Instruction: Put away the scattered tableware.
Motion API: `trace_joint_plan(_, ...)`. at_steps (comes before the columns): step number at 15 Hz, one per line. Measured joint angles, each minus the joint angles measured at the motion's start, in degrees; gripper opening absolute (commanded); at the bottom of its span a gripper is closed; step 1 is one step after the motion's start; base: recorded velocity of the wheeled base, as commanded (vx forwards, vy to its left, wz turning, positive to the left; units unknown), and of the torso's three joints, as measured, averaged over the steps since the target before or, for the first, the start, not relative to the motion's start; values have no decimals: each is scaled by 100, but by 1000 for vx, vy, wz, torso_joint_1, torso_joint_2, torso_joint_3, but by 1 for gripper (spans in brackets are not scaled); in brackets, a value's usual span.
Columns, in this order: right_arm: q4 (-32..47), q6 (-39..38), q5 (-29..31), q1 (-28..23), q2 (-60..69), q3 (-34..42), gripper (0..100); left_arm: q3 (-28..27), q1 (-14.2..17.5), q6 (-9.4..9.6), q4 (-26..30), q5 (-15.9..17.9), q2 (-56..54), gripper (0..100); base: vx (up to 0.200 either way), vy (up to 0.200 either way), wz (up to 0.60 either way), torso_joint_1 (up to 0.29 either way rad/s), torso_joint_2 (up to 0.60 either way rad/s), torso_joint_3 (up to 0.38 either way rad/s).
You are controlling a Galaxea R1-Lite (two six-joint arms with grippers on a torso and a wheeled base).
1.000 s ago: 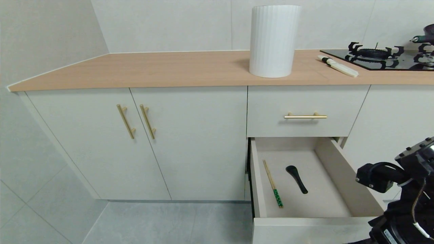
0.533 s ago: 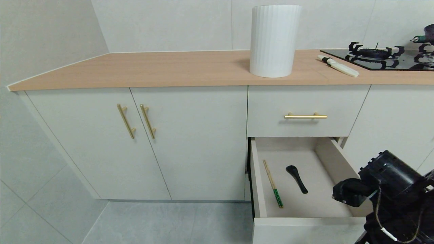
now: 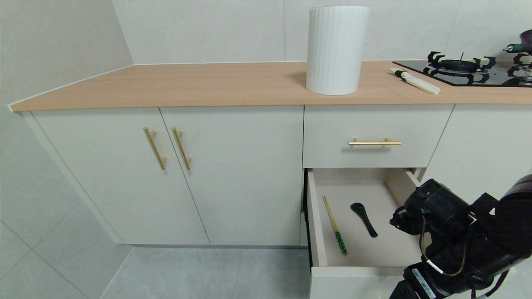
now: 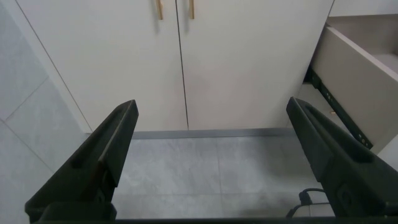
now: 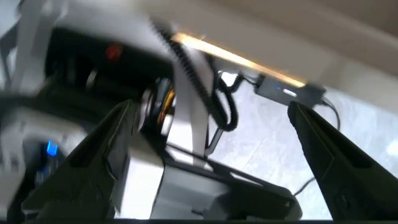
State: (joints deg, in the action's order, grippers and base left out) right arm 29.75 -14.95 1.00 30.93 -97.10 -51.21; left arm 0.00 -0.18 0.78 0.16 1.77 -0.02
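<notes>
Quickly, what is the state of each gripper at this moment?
Left black gripper: open, holding nothing.
Right black gripper: open, holding nothing.
</notes>
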Motion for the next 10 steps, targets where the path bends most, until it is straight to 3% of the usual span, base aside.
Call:
trace_joint_plan(6,-82,-596,617,-6,-529,-278,100,0,0,1,2,-2,0,100,0,0,0,0,0,0)
trace_joint_plan(10,-708,-998,1046,-56,-791,-325,100,0,0,1,2,0,0,100,0,0,0,0,0,0)
